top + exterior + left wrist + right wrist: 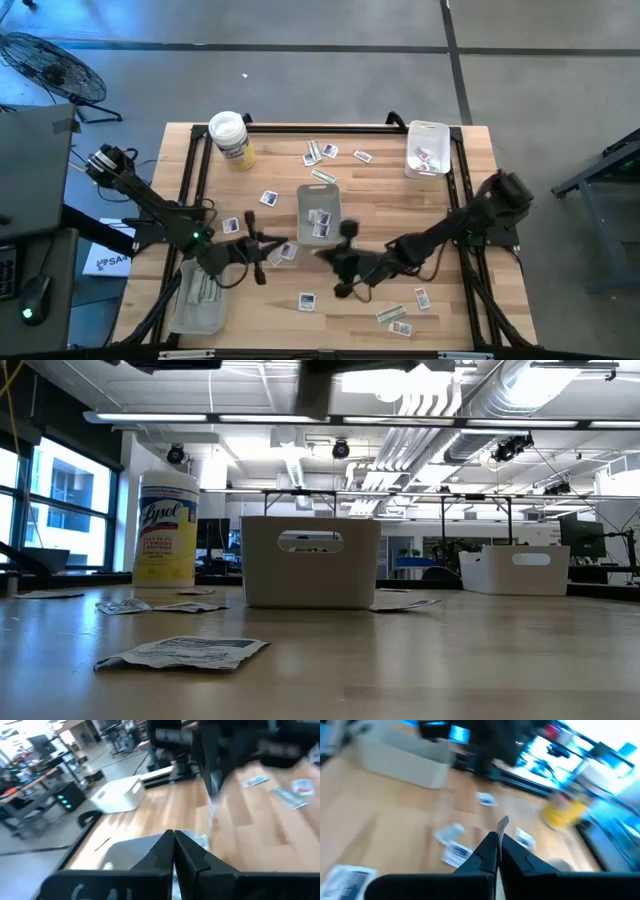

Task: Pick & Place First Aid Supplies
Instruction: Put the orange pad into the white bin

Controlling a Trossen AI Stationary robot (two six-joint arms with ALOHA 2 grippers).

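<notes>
Spreading across the high view, the wooden counter (440, 215) carries everything, with two dark arms reaching in toward its middle. Three opaque trays sit on it: one at the centre (319, 212) with a few packets inside, one at the far right corner (427, 148) also holding packets, and one at the near left edge (200, 296) with pale strips in it. A white-lidded tub with a yellow label (232, 140) stands near the far left corner. The left hand (262, 248) hangs just left of the centre tray, its fingers (172, 851) clenched together; whether anything is pinched there cannot be told. The right hand (343, 252) hovers just near of that tray, clenched on a thin pale strip (503, 823) that sticks out from its fingertips. Loose first aid packets (306, 301) lie scattered over the counter, some beside the far edge, others near the front right.
</notes>
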